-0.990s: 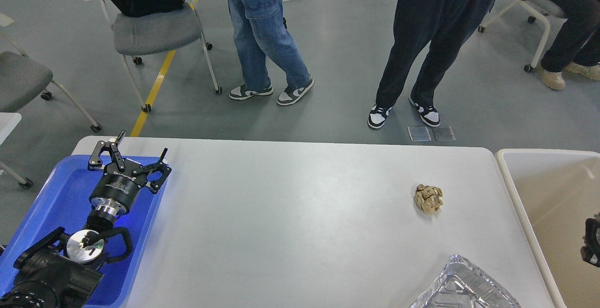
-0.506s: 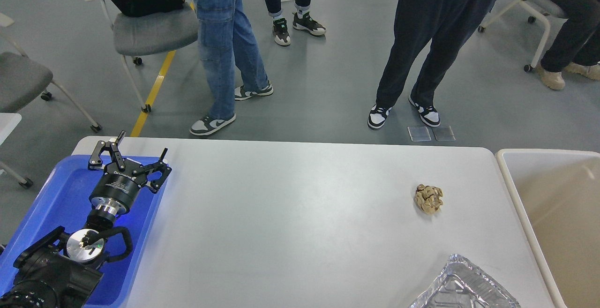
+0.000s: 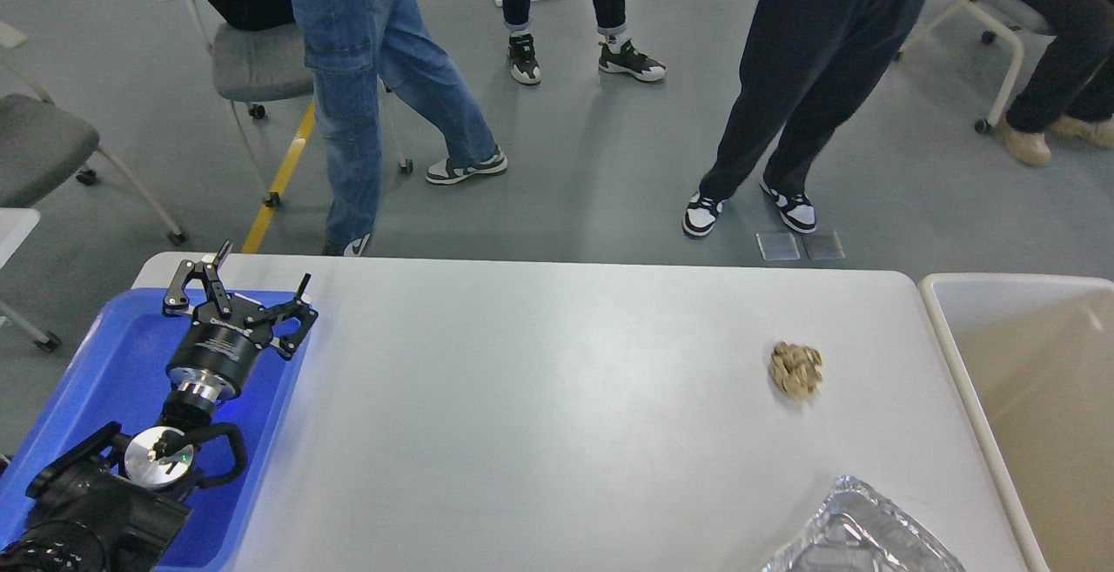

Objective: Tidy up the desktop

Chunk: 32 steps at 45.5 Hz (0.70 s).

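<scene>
Gone from the right edge, right claw; left claw (image 3: 239, 293) spread above desktop (image 3: 557, 398).

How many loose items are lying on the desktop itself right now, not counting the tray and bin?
2. A crumpled brown paper ball lies right of centre on the desktop. A silvery foil container sits at the near right edge, cut off by the frame. More could lie out of view.

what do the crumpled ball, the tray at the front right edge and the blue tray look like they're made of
Crumpled ball: probably brown paper, matte, tan with sharp creases.
Front tray: likely thin aluminium foil, silvery and shiny, with wrinkled, ribbed walls that catch the light.
Blue tray: seemingly moulded plastic, smooth with a slight gloss, uniform colour and a rounded rim.
All three sit on the desktop.
</scene>
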{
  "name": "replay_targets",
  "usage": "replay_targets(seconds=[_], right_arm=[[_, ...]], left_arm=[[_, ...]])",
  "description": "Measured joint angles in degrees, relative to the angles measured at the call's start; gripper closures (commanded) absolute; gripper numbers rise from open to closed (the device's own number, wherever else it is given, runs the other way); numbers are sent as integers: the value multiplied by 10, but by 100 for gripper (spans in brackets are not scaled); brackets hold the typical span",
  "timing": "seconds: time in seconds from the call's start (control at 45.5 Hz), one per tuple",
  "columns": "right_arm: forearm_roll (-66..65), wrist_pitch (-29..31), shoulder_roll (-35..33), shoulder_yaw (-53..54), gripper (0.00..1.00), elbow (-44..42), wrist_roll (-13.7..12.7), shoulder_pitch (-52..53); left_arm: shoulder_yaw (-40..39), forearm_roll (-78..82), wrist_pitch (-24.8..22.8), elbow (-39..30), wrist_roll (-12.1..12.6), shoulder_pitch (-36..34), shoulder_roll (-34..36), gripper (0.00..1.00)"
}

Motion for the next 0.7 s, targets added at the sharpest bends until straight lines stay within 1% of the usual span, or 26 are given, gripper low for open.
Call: replay_targets(seconds=[0.176, 0.264, 0.308, 0.462, 0.55, 0.704], right_arm=[[-131, 73, -12, -42, 0, 84, -9, 112], [-199, 106, -3, -60, 0, 116, -13, 164], [-210, 118, 4, -71, 0, 129, -15, 185], [-272, 149, 45, -150, 0, 160, -15, 276], [-292, 158, 84, -220, 0, 171, -9, 335], [-308, 168, 145, -302, 0, 180, 3, 403]], left_arm=[[0, 0, 0, 0, 0, 0, 0, 0], [0, 0, 0, 0, 0, 0, 0, 0], [0, 0, 0, 0, 0, 0, 0, 0], [0, 0, 0, 0, 0, 0, 0, 0], [0, 1, 0, 0, 1, 0, 0, 0], [0, 1, 0, 0, 1, 0, 0, 0]])
